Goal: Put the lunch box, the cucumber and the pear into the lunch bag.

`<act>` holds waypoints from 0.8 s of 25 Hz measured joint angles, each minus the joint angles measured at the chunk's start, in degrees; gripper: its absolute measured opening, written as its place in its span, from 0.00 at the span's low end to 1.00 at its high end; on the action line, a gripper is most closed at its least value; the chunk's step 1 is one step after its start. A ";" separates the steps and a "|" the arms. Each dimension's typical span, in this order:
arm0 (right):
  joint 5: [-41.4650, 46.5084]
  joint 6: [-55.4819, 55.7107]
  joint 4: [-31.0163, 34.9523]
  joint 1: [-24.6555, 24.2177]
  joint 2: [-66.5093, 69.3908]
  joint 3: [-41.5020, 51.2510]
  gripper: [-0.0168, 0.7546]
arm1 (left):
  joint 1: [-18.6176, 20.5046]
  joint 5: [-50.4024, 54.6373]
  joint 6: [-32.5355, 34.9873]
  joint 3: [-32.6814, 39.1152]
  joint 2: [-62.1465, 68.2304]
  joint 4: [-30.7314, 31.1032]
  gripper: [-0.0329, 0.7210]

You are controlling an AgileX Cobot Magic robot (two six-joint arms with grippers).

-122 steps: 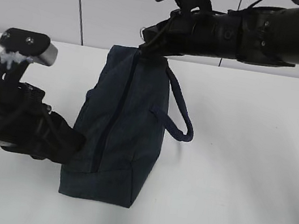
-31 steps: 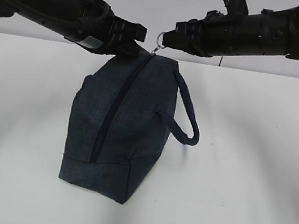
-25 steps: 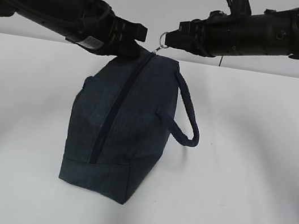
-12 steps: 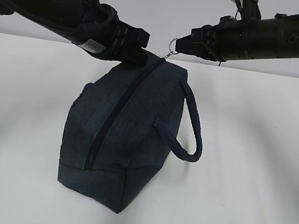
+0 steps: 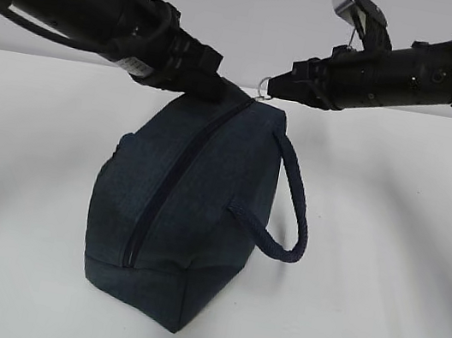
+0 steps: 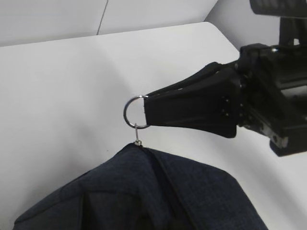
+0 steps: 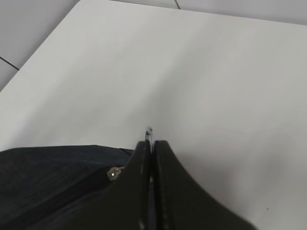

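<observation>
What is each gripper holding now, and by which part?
Right gripper pinches the lunch bag's metal ring pull. Left gripper grips the bag's top fabric edge.

A dark navy boxy fabric lunch bag (image 5: 202, 208) shows a coarse, matt woven cloth with a faint heathered grain, its seams stitched flat. A darker smooth zipper tape (image 5: 174, 179) runs up its face. The padded loop handle (image 5: 293, 206) looks like ribbed, rope-like textile, equally dull. A small shiny metal ring pull (image 6: 134, 111) glints silver, smooth and thin. The black right gripper (image 6: 146, 111) is matt moulded plastic with small recessed screws; the black left gripper (image 5: 210, 84) has the same dull finish. The white table top (image 5: 382, 273) is smooth with a soft satin sheen. The wall panels (image 6: 53, 19) behind look flat and matt.
</observation>
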 joint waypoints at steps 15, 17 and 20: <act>0.28 0.00 0.81 -0.76 4.57 -0.17 0.02 | 0.00 3.70 9.13 0.46 -0.05 -9.31 0.07; 0.37 0.00 0.91 -0.76 4.79 -0.17 0.02 | 0.00 3.73 9.49 0.48 -0.35 -9.72 0.07; 0.49 0.00 1.40 -0.89 5.51 -0.26 0.02 | 0.00 3.54 9.66 0.48 -0.68 -9.79 0.07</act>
